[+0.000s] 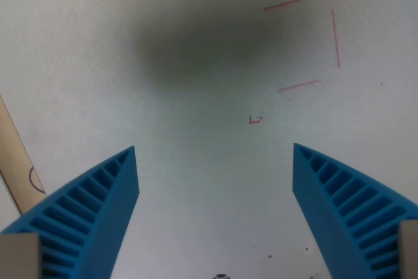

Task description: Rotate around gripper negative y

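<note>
Two end effector (215,161) fingers (111,191) wide apart

White tabletop (196,181), matte, slightly speckled; filled nearly the whole wrist view. Broad dark shadow patch (202,47) lay across the far middle, soft-edged. Thin red pen lines (336,37) were drawn on the surface at far right: one short stroke at the top, one long stroke down the right side, one stroke below, forming an incomplete rectangle. A small red mark (255,119) sat just nearer than these, shape unclear. A pale wooden strip (18,168) lay flat on the table at the left edge, running diagonally, with a dark curved pen line on it. A few tiny dark specks (269,256) dotted the near surface.
</note>
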`<state>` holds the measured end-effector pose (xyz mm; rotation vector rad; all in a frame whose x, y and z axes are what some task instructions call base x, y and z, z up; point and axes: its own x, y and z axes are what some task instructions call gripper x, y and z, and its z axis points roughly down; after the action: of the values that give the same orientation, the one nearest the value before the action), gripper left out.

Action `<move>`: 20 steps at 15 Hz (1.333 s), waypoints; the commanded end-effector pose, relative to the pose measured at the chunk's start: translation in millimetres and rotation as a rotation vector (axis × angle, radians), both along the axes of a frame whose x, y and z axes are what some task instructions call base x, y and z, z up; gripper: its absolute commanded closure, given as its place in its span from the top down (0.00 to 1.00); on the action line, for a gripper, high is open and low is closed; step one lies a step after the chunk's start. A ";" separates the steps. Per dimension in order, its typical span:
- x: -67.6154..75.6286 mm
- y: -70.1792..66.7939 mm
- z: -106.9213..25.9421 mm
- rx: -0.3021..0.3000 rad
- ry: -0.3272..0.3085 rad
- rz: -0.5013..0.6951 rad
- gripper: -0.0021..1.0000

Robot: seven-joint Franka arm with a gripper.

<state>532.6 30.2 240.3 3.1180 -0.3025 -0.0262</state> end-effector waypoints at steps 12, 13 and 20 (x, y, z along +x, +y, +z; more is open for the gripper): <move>0.3 0.0 2.3 0.027 0.133 -0.001 1.00; 0.3 0.0 2.3 0.029 0.144 -0.002 1.00; 0.3 0.0 2.3 0.045 0.225 -0.002 1.00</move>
<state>522.9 30.3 236.6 3.1132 -0.3073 -0.1059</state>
